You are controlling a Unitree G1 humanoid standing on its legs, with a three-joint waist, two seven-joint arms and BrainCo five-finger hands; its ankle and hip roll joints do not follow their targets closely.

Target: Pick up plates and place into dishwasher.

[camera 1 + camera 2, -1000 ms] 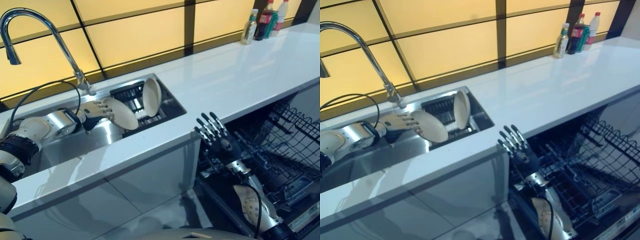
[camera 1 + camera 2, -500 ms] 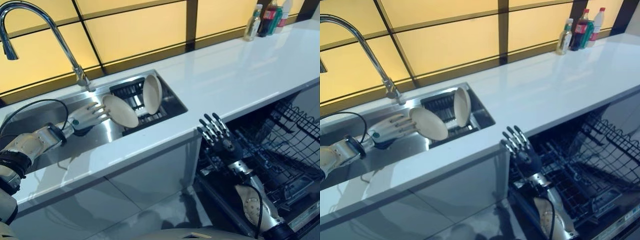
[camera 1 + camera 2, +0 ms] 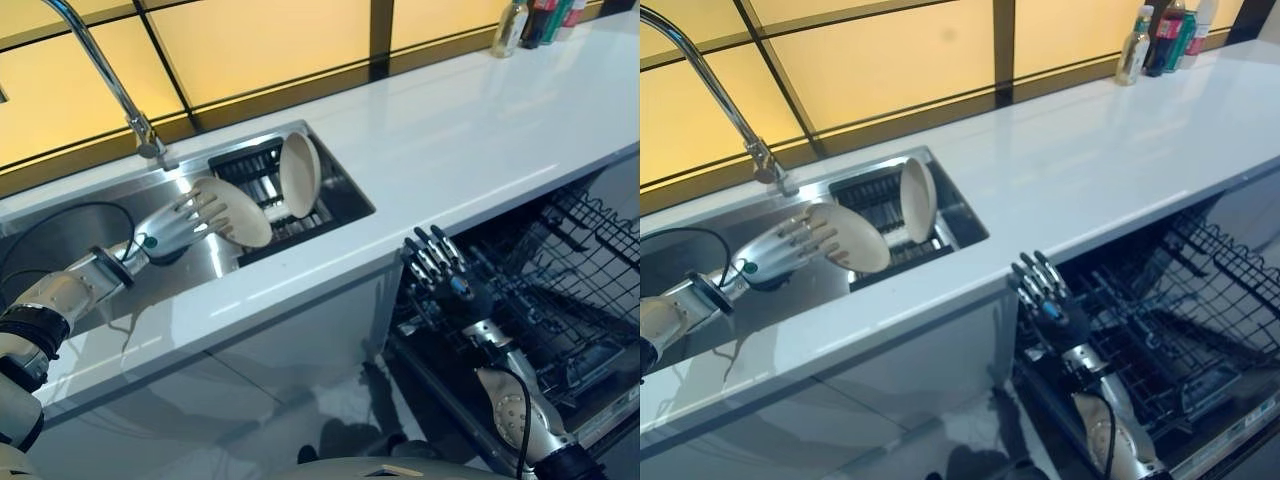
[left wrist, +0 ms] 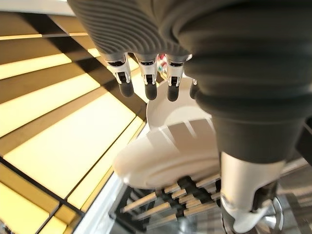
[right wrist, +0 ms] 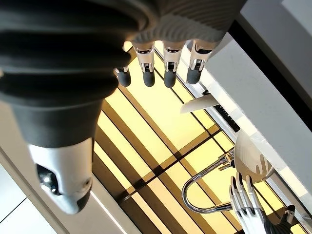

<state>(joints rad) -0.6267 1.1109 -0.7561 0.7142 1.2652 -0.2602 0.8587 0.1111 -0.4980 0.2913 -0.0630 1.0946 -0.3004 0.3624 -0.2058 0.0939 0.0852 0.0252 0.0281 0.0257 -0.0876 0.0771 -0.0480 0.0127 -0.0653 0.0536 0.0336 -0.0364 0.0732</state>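
The step in hand is the pick-up: the left hand is down in the sink, its fingers spread open just over the face of the tilted plate, which leans against the dark drying rack in the sink's right half. In the left wrist view the fingers look straight and clear of the plate rather than curled round its rim, so I judge the plate not yet touched. A second plate stands nearly upright in the rack just beside the first. The right hand hovers with fingers extended and holding nothing, over the back left of the open dishwasher rack, a little above desk height. The next move calls for the thumb and fingers to close on the plate's rim, then a lift over the sink's front wall and rightward across the desk's front edge. The faucet rises behind the hand; the desk surface towards the bottles at its far right corner offers open room.
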